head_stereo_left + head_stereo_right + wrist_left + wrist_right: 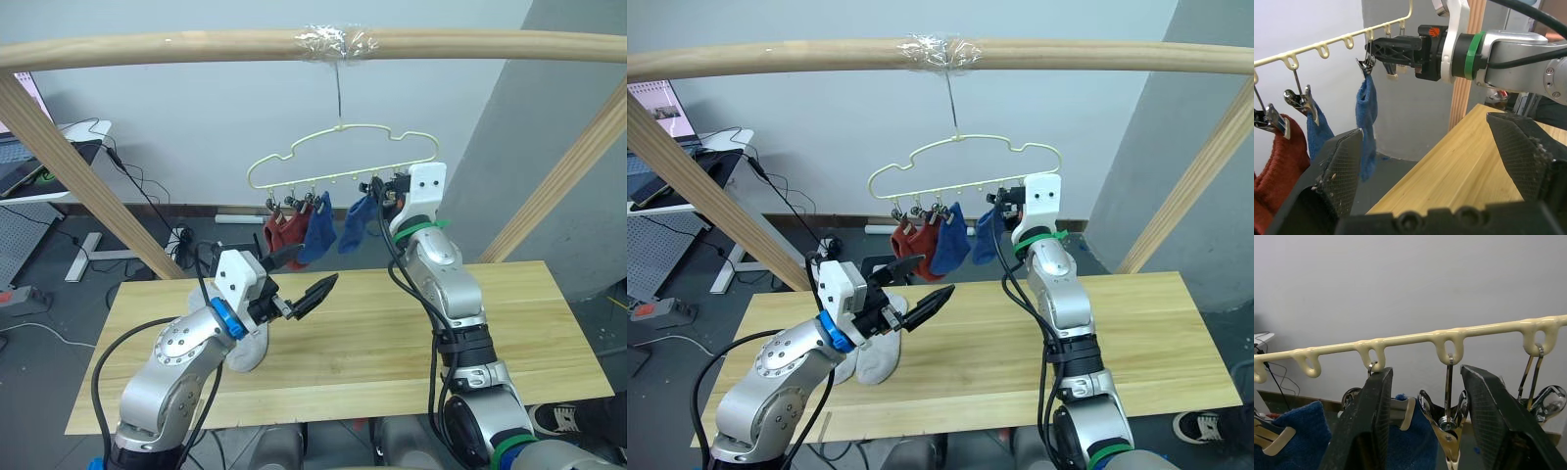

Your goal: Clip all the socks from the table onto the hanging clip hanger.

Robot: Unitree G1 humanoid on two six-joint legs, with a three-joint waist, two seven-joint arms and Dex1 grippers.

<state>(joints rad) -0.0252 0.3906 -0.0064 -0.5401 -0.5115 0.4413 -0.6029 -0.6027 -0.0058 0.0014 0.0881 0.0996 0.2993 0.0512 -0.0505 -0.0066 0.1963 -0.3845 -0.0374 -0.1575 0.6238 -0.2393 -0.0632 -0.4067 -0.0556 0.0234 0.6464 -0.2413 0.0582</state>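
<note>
Nearest me, in the lower left of the head view, my left gripper (299,284) hovers above the table (529,333) with its two black fingers spread wide and nothing between them. Just under that arm, a light grey sock (250,348) lies on the wood, partly hidden by the wrist.

Further back, right of centre, my right arm reaches up to the clip hanger (343,157), which hangs by its hook from a taped spot on the wooden pole (147,47) across the top of the frame. My right gripper (1425,421) is raised at the hanger's lower bar; in the right wrist view its fingers stand apart on either side of an empty metal clip (1447,428), holding nothing that I can see.

On the hanger, two rust red socks (282,230) hang at the left end, a blue sock (319,233) just beside them, and a second blue sock (357,223) next along, close to my right gripper.
</note>
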